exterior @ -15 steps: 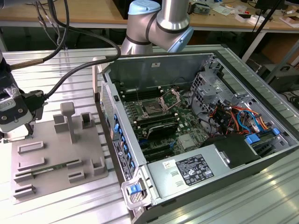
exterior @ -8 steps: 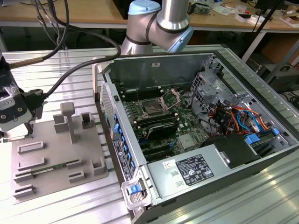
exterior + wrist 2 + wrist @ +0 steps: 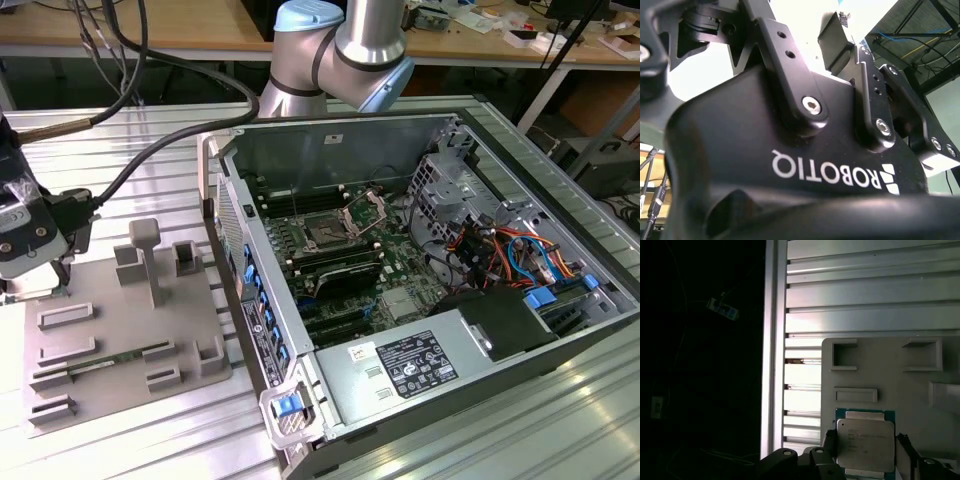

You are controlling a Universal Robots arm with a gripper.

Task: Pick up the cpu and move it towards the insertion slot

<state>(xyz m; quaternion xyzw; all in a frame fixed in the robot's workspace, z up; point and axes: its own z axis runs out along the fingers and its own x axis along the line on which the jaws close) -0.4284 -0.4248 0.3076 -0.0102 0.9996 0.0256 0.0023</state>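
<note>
Exterior view: bright, even overhead light; glare streaks the slatted table (image 3: 540, 420). Second wrist view: backlit, background blown white. First wrist view: half black; cpu (image 3: 865, 445) palely lit.

The cpu (image 3: 865, 444) has a pale brushed-metal top, satin rather than glossy. The fixture plate (image 3: 900, 375) is grey plastic, matt and smooth. The table (image 3: 865, 315) is ribbed aluminium with a bright sheen. The insertion slot (image 3: 325, 235) has a shiny metal frame set in green circuit board. The computer case (image 3: 330, 150) is dull grey sheet metal.
</note>
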